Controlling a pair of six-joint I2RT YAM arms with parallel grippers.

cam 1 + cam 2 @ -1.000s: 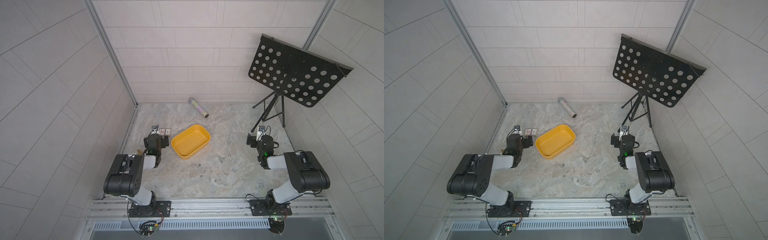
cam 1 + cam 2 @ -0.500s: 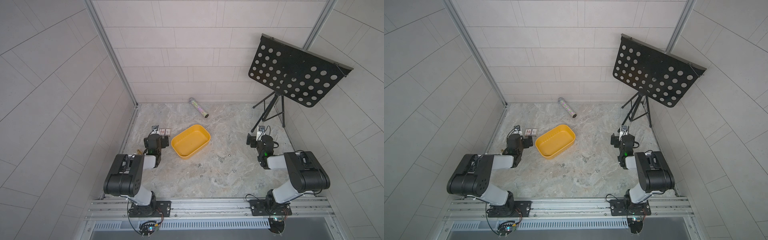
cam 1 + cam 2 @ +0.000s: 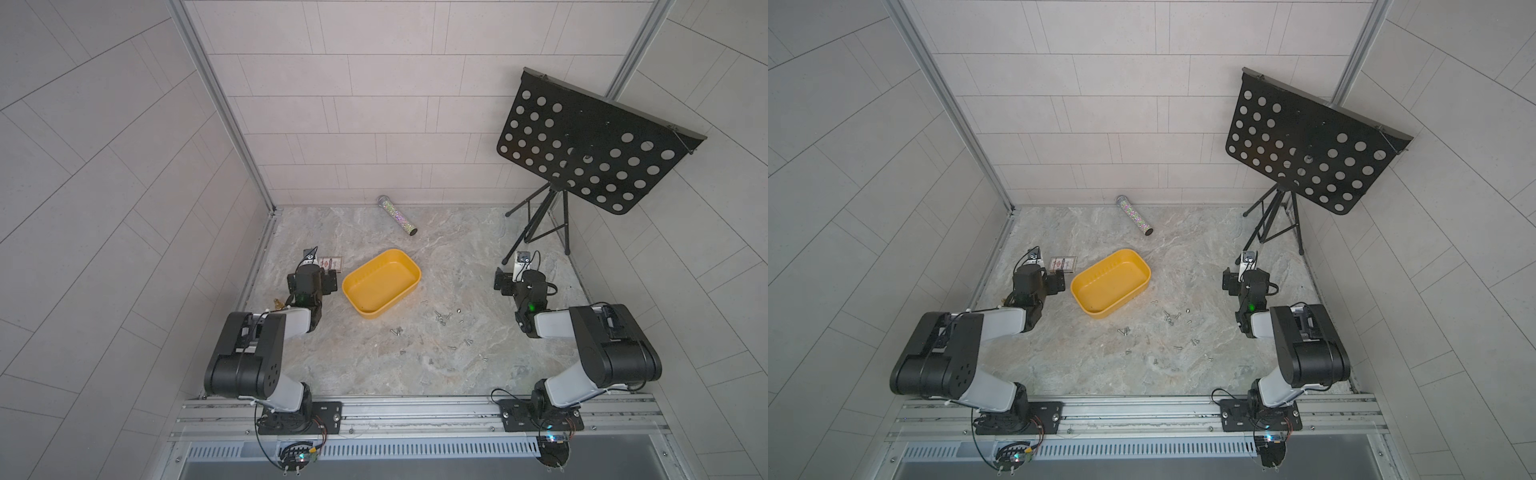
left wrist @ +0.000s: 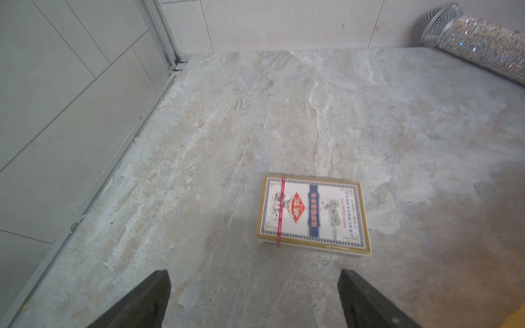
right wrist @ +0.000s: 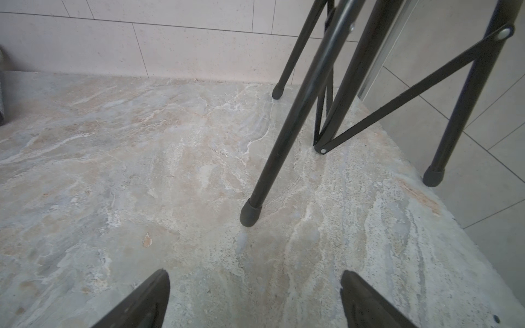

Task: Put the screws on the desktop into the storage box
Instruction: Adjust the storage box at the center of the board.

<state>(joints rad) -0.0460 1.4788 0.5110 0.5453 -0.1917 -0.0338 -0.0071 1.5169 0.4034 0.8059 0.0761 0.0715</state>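
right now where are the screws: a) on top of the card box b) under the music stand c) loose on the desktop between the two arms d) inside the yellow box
c: the screws lie scattered on the desktop, outside the storage box.

Top views: mounted high over the front rail (image 3: 415,409), angled steeply down toward the back wall (image 3: 374,124). Both take in the whole worktop (image 3: 457,257) and the music stand (image 3: 594,145); framing nearly identical, slightly offset sideways.

Left wrist view: low and close to the worktop, looking out between the tips of the left claw (image 4: 253,272) at a card box (image 4: 312,211), back wall beyond.

Right wrist view: equally low, looking past the right claw (image 5: 254,272) toward the music stand's legs.

Card box and legs also appear in both top views.
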